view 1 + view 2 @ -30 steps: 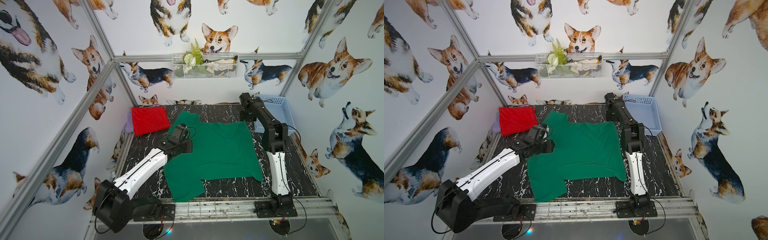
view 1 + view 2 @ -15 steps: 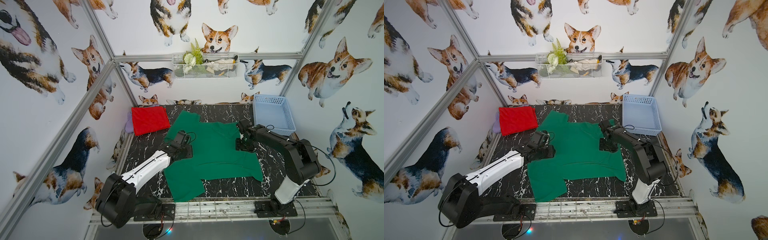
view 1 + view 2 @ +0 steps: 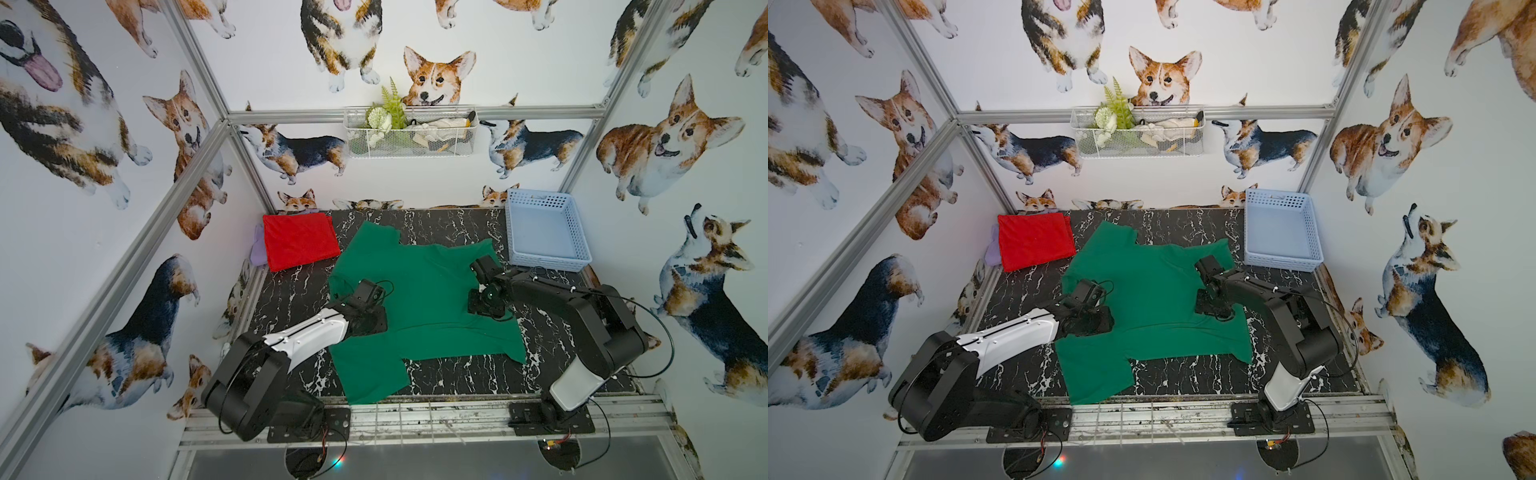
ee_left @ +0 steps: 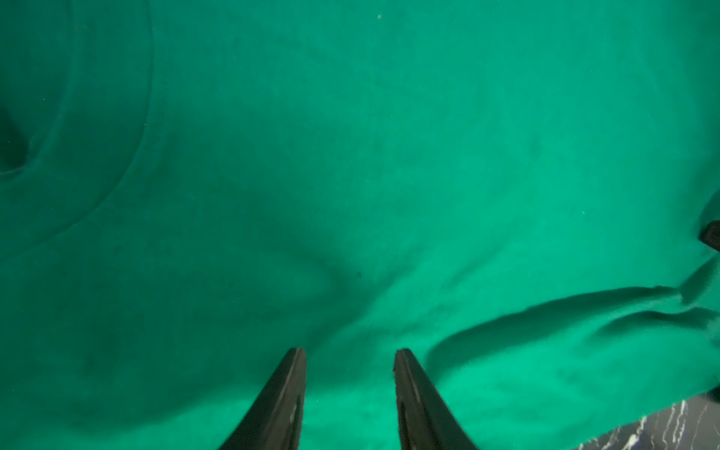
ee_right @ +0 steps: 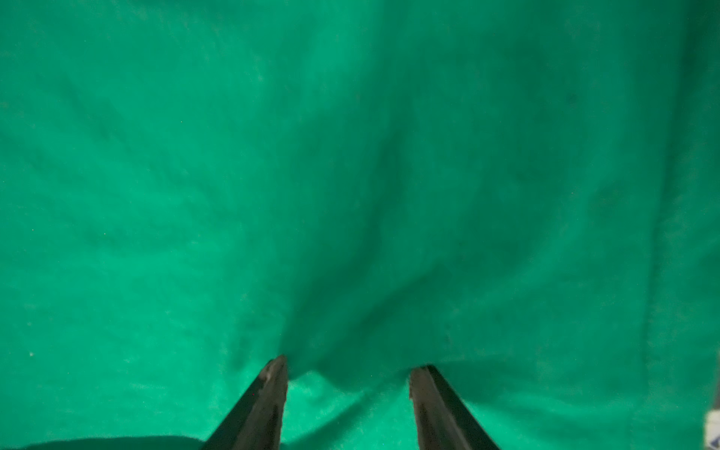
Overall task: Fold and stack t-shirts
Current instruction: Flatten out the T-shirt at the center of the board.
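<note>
Left end effector [image 4: 350, 350] parted, wrinkled green t-shirt [image 3: 432, 291]

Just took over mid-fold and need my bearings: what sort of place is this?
Probably a robot lab test cell: aluminium frame and corgi-print walls enclose a black marble-patterned tabletop, with the left arm and right arm mounted at its front edge over a spread green t-shirt.
</note>
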You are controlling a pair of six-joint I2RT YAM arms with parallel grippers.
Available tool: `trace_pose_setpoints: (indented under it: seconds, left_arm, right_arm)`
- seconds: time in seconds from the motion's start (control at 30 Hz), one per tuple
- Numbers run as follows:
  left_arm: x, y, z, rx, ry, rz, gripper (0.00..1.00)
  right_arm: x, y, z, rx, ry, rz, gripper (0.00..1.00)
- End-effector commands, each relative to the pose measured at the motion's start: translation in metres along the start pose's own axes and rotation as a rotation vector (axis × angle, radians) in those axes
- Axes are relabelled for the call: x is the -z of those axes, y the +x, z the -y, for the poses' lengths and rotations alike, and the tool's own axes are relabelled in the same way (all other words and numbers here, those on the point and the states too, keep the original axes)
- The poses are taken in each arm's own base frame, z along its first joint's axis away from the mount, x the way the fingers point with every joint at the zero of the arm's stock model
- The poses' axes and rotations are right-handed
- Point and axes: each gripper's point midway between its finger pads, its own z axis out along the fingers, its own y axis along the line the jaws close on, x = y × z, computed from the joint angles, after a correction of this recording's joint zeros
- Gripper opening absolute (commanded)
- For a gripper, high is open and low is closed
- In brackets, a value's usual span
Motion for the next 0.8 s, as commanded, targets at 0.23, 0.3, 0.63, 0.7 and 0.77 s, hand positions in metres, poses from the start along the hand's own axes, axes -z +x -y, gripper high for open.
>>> trace_pose_setpoints:
  seconds: [0.23,0.3,0.63,0.7,0.77]
  left_arm:
    - [-0.005,-0.009,-0.010,0.003,-0.085,0.017,0.43]
    - [-0.002,-0.006,-0.013,0.004,-0.094,0.015,0.43]
    - [0.015,0.023,-0.040,0.030,-0.128,0.010,0.43]
    - [0.014,0.030,-0.045,0.035,-0.132,0.004,0.43]
    - [0.015,0.035,-0.051,0.040,-0.145,0.001,0.43]
  right_arm:
    - [-0.020,0.003,0.004,0.000,0.027,-0.027,0.57]
    - [-0.017,0.004,0.006,0.002,0.038,-0.027,0.57]
    - [-0.012,0.022,0.024,-0.015,0.082,-0.037,0.58]
    - [-0.012,0.025,0.027,-0.017,0.084,-0.037,0.58]
    - [-0.010,0.026,0.029,-0.018,0.088,-0.032,0.58]
